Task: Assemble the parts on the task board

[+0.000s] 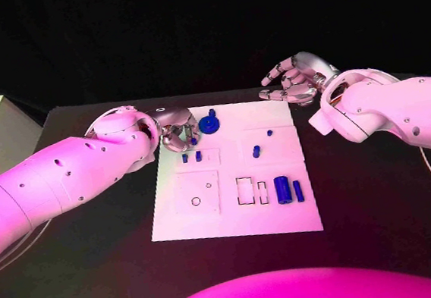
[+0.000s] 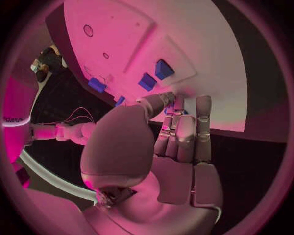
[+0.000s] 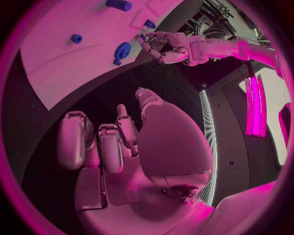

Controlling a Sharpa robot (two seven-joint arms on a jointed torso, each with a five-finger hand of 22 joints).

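The left hand (image 1: 177, 130), fingers curled down at the far left corner of the task board (image 1: 239, 222) beside a round blue part (image 1: 209, 124), whether pinching anything is unclear, should work slowly and squarely, while the right hand (image 1: 295, 81) hovers empty, fingers apart, beyond the board's far right corner.

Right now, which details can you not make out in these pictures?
- Left hand, head view: whether its fingertips touch a part; the fingers hide the contact.
- Same contact, left wrist view: the fingers cover it.
- Small blue parts on the white board, head view: too small to tell their shape.
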